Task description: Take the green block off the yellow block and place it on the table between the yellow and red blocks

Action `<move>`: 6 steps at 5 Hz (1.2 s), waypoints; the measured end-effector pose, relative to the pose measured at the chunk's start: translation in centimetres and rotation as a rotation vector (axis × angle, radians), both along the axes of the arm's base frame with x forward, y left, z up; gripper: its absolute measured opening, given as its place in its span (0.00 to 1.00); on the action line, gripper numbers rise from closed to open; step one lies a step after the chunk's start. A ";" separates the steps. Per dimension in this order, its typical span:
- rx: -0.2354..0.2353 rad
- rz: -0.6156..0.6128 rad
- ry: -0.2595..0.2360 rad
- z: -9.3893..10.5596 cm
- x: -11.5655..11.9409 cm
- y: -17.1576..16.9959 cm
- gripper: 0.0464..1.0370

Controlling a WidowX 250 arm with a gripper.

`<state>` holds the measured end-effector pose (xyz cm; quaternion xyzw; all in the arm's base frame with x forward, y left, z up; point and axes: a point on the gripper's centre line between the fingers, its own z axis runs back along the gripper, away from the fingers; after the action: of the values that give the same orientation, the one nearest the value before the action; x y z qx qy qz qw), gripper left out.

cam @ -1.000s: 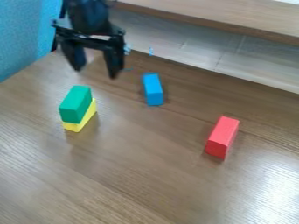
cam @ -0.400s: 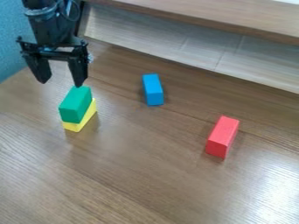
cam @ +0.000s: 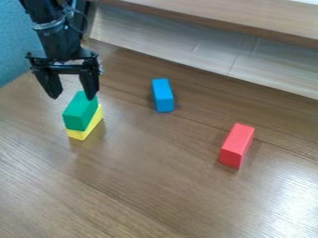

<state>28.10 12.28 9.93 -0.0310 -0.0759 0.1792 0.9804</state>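
Gripper (cam: 73,96): fingers spread wide, nothing held. Green block (cam: 81,111) lies just beyond the fingertips, toward the camera, atop yellow block (cam: 87,128), its long axis slanting away from the camera.

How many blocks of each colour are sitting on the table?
Green block: 1, on top of the yellow one
Yellow block: 1
Blue block: 1
Red block: 1
Total: 4 blocks
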 end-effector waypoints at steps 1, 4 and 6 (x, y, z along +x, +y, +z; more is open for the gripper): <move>-0.008 0.020 0.012 -0.9 0.1 0.0 0.96; 0.044 0.051 0.104 -4.2 -0.4 0.6 0.91; 0.037 0.003 0.043 -2.7 0.1 -1.7 0.56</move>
<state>28.24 10.55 7.26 -0.0090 -0.0584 0.1799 0.9819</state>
